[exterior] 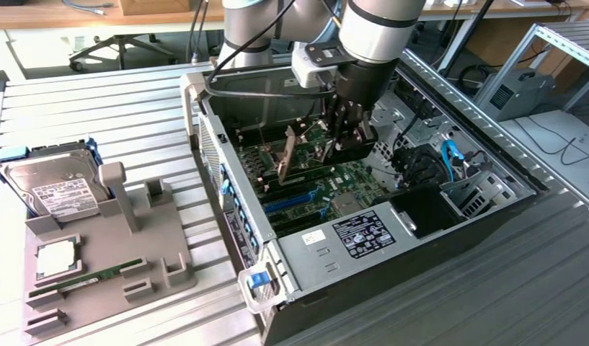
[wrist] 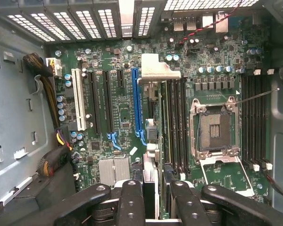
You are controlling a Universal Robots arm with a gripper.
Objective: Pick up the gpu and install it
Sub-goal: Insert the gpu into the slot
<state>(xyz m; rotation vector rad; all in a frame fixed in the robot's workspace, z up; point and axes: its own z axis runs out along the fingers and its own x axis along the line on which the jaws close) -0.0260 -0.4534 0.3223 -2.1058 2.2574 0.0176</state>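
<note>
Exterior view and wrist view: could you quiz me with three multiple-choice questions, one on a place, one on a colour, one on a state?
1. Where is the hard drive?
A. Inside the computer case
B. On the grey holder
C. In the gripper

2. What colour is the long slot beside the gpu?
A. Red
B. Yellow
C. Blue

3. What is the gripper doing?
A. Gripping the gpu
B. Holding the memory stick
C. Hanging open above the holder

Answers: B, it stands at the holder's end; C, plainly blue; A, the card runs between its fingers inside the case.

open pc case (exterior: 275, 238) on slatted table (exterior: 112, 122); hard drive (exterior: 54, 184) in grey holder (exterior: 159, 252).
</note>
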